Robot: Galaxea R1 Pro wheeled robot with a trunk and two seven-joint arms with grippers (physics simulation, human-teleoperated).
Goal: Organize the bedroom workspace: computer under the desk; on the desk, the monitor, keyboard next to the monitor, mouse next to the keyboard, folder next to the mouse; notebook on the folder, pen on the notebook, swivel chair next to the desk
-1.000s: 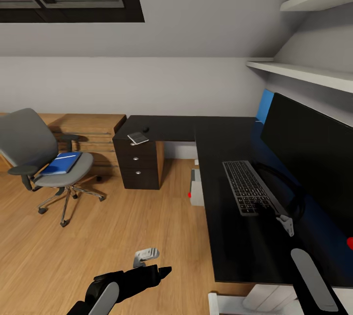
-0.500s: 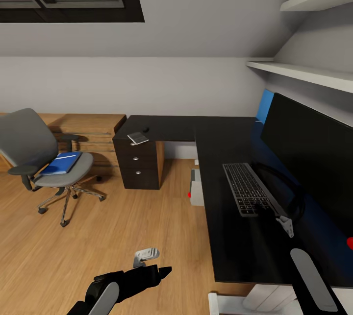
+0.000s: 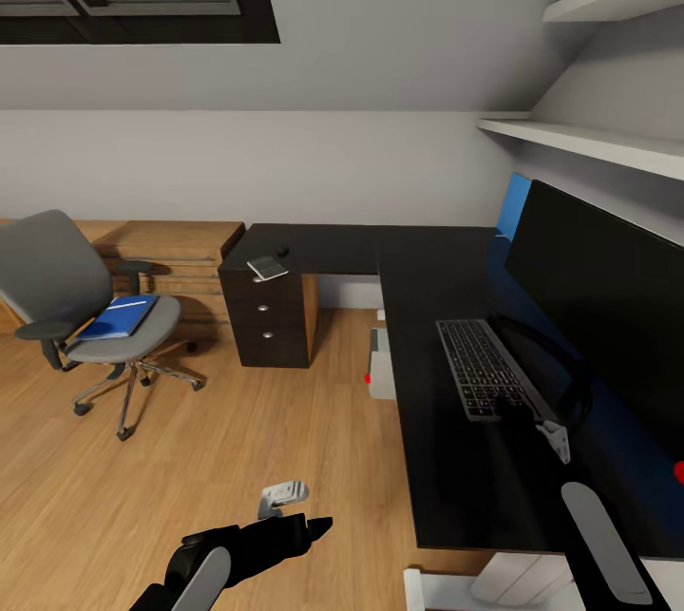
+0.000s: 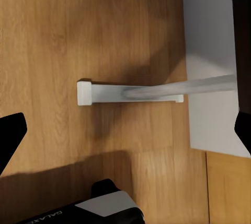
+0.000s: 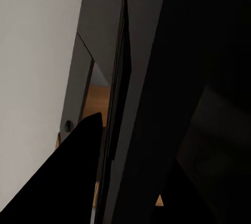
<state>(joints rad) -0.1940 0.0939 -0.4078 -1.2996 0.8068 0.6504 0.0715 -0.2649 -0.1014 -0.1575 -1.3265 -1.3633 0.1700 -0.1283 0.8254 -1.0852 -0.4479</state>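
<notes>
Keyboard [image 3: 484, 369] on desk [image 3: 446, 459] — touching right end effector [image 3: 554, 435] | grip state unclear

Monitor [image 3: 608, 307] crowds keyboard [image 3: 483, 369]; desk [image 3: 446, 459] front bare.

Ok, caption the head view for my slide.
Keyboard before monitor on desk; blue folder on swivel chair.

Left black two-finger gripper [image 3: 302, 527] extends forward at the lower edge of the head view, low and level; in its wrist view the finger tips [image 4: 10, 132] stand wide apart. Right grey-and-black forearm [image 3: 594, 535] rises from the lower right corner; its gripper's state is indeterminable.
</notes>
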